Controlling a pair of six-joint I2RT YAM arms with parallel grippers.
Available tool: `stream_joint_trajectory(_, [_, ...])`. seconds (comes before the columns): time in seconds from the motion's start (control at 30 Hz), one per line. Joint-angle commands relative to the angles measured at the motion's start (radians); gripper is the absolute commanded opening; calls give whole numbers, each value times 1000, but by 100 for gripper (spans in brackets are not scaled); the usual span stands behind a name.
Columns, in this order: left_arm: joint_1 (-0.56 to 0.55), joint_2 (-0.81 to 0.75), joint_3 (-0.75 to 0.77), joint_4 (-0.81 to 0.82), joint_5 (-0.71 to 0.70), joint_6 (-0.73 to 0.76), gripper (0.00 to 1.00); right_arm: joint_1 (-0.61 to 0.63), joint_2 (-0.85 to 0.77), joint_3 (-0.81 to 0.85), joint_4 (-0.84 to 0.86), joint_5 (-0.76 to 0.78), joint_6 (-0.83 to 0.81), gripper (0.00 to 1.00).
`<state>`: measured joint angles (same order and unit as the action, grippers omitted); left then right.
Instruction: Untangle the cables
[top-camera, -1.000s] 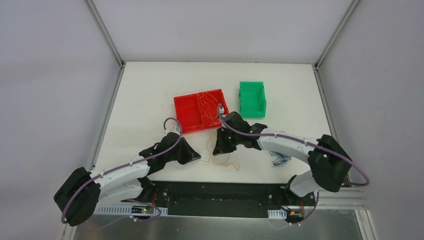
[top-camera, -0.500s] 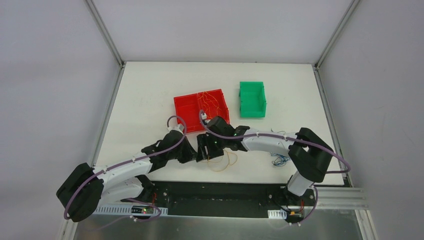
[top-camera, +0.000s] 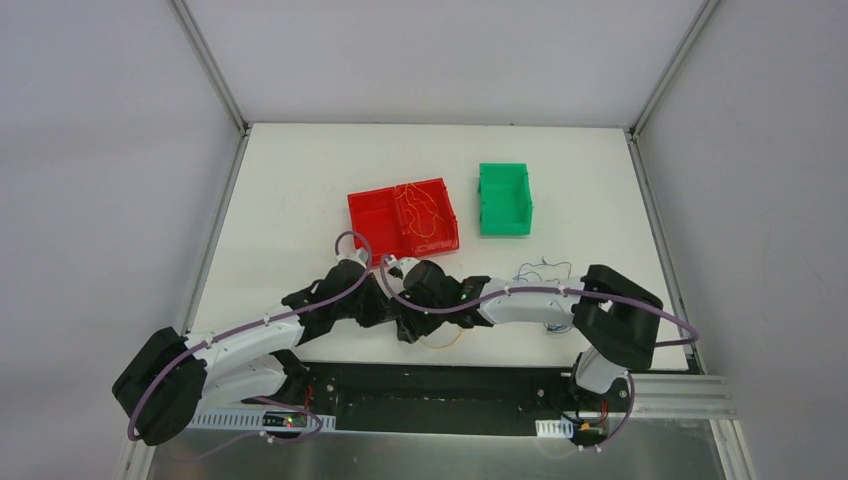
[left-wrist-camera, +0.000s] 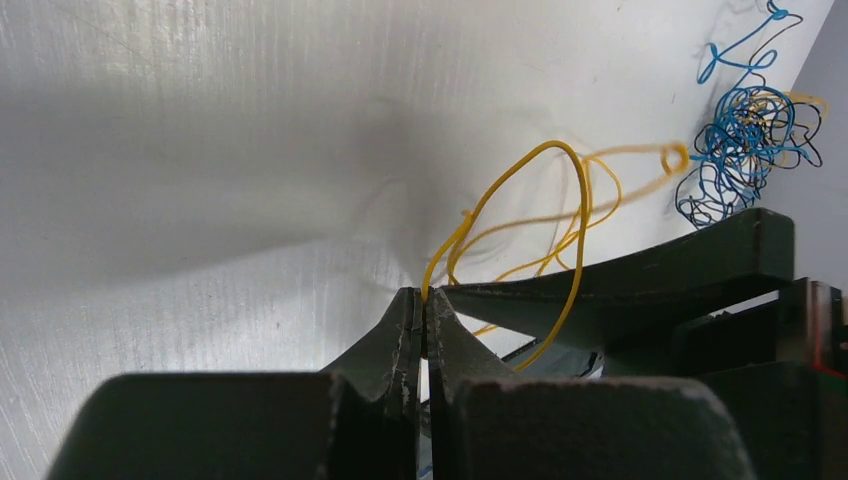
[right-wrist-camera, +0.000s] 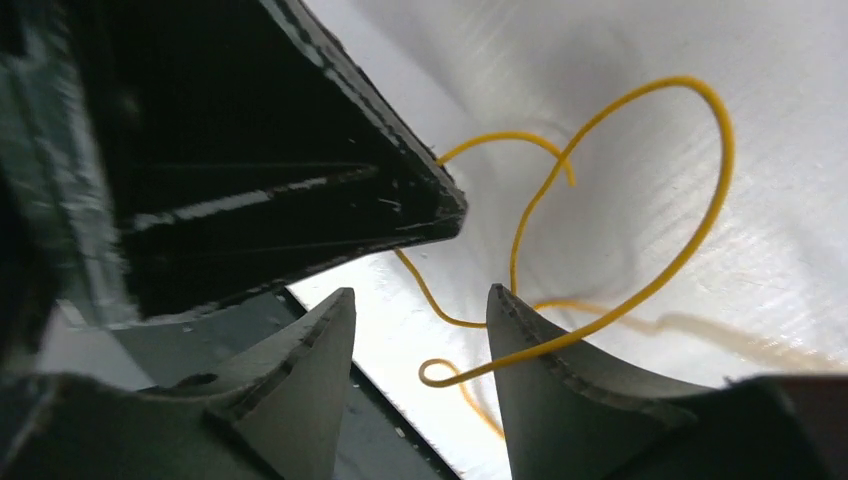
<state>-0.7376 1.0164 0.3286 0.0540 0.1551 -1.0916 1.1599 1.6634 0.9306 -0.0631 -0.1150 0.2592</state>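
Left gripper (left-wrist-camera: 424, 305): pressed together, pinching yellow cable (left-wrist-camera: 545, 145); plain from left wrist only, hidden from above. Right gripper (right-wrist-camera: 420, 293): spread, straddling that cable's loop by table's (top-camera: 300, 180) near edge.

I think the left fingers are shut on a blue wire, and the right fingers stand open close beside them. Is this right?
Not quite. The left fingers are shut on a yellow wire, not a blue one; the left wrist view shows it leaving their tips. The blue wires lie apart in a tangle. The right fingers do stand open close beside them.
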Motion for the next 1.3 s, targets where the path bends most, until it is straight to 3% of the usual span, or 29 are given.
stream_joint_trajectory(0.0, [16, -7, 37, 9, 42, -10, 0, 30, -52, -47, 59, 178, -88, 53])
stream_joint_trajectory(0.07, [15, -6, 40, 9, 53, -11, 0, 36, -58, -55, 59, 222, -92, 41])
stream_joint_trajectory(0.2, [16, -1, 45, 8, 64, -13, 0, 40, -77, -68, 103, 273, -74, 1])
stream_joint_trajectory(0.23, [17, -3, 44, 10, 68, -13, 0, 41, -86, -80, 113, 283, -64, 0])
stream_joint_trajectory(0.33, [20, -16, 41, 8, 67, -11, 13, 41, -118, -108, 132, 293, -36, 0])
stream_joint_trajectory(0.47, [81, -75, 59, -45, 93, 36, 53, 24, -192, -136, 104, 288, 18, 0])
stream_joint_trajectory(0.63, [213, -211, 134, -263, 122, 139, 84, -92, -345, -158, 82, 149, 91, 0])
stream_joint_trajectory(0.8, [292, -282, 202, -386, 125, 225, 90, -261, -398, -82, 94, -91, 161, 0])
stream_joint_trajectory(1.03, [377, -307, 262, -482, 133, 312, 90, -411, -308, 138, 131, -329, 239, 0])
stream_joint_trajectory(1.27, [413, -311, 346, -549, 79, 389, 91, -520, -173, 268, 270, -449, 357, 0])
